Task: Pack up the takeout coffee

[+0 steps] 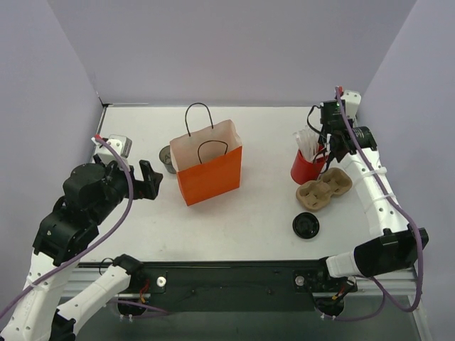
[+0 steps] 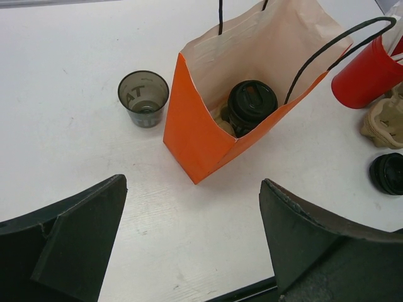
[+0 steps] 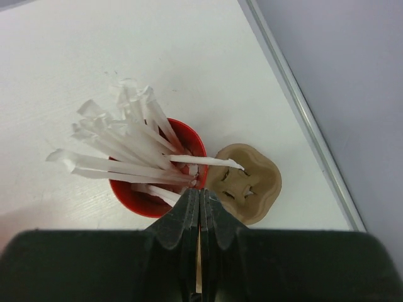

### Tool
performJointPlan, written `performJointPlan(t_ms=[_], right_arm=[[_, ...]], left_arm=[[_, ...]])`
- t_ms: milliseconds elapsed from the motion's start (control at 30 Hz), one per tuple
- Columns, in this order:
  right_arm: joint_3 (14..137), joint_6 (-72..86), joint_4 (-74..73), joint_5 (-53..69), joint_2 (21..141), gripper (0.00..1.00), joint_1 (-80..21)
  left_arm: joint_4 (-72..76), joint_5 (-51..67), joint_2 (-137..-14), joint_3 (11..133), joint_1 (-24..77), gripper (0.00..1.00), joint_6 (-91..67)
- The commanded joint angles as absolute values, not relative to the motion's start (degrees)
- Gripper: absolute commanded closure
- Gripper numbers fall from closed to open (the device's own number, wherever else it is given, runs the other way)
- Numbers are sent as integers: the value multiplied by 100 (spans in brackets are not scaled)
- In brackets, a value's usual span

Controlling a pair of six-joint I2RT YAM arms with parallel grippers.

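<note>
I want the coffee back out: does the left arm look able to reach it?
Probably: the bag stands open, the takeout coffee shows inside, the left gripper is open; the handles may snag.

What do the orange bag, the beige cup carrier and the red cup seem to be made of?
Orange bag: paper, matte, with sharp fold creases. Beige cup carrier: likely moulded pulp, dull and rough-looking. Red cup: probably plastic, smooth with a slight sheen.

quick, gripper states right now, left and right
left gripper: open, holding nothing
right gripper: closed above the red cup, seemingly pinching a wrapped straw
</note>
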State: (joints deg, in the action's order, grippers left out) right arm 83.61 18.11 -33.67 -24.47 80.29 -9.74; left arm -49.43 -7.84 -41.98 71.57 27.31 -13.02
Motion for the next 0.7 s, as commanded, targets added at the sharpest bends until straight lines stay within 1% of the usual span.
performJointPlan(t_ms=[0, 133, 300, 400, 467, 600, 667], right_arm=[[8937, 1450, -3787, -3217, 7647, 100, -1335], [9456, 1327, -3937, -3611, 7480, 100, -1678], [10124, 1143, -3903, -4068, 7190, 100, -2380], [10520, 818, -3606, -4087, 7067, 100, -2889], [10756, 624, -3446, -3859, 7014, 100, -3145], [11451, 335, -3261, -4147, 7250, 100, -3918], [11758, 81, -3208, -4384, 7539, 100, -4463]], left_arm=[[-4588, -642, -4087, 7172, 2716, 4, -1213], [-4623, -606, -4078, 7268, 2716, 4, -1125], [-4658, -528, -3912, 7312, 2716, 4, -1116], [-4632, -501, -3806, 7251, 2716, 4, -1046], [-4614, -510, -3779, 7233, 2716, 4, -1020], [-4614, -492, -3762, 7269, 2716, 4, -1011], [-4623, -501, -3753, 7269, 2716, 4, -1011]])
